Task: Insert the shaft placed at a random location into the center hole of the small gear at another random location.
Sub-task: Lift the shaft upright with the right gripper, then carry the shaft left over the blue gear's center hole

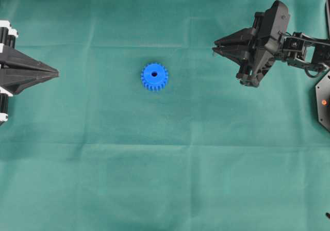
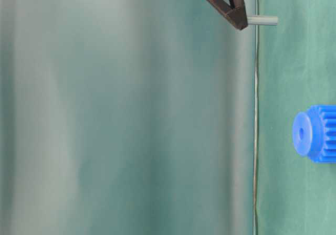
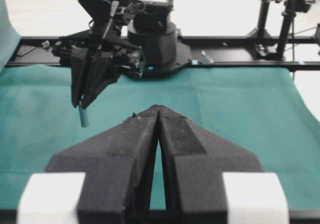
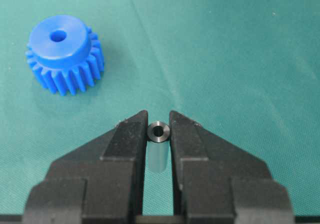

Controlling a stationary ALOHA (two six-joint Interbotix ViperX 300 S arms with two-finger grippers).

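My right gripper [image 4: 159,129] is clamped on the shaft [image 4: 159,132], which I see end-on in the right wrist view as a small ring pinched between the two fingertips, its grey body running back between the fingers. From the left wrist camera the same gripper [image 3: 80,105] hangs above the green worktop [image 3: 240,114] with the shaft [image 3: 83,116] poking out below its tips, clear of the cloth. The gear [image 4: 63,54] lies flat on the worktop ahead of that gripper and off to its left, well apart from it, hub up, with the hole [image 4: 58,35] open and facing upward. Overhead, the gear [image 1: 154,76] sits between my two arms, nearer the middle. My left gripper [image 1: 55,74] is closed on nothing, fingers pressed together, parked at the edge of the worktop and pointing toward the gear.
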